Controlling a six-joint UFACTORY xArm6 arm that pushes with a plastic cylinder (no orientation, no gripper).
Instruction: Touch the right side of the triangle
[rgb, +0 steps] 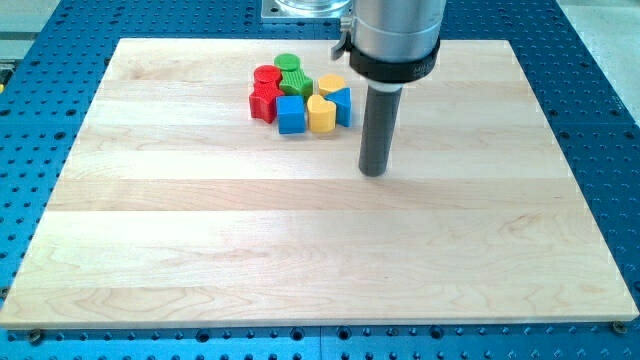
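Observation:
A tight cluster of blocks sits near the board's top, left of centre. The blue triangle (342, 104) is at the cluster's right edge, partly behind a yellow block (321, 115). Also there: a blue cube (290, 115), a red star-like block (263, 104), a red cylinder (266, 76), a green cylinder (287, 63), a green block (296, 83) and a yellow cylinder (331, 84). My tip (373, 172) rests on the board, to the lower right of the triangle, apart from it by a small gap.
The blocks lie on a light wooden board (320, 250) set on a blue perforated table (600, 120). The arm's grey housing (395, 35) hangs over the board's top edge, right of the cluster.

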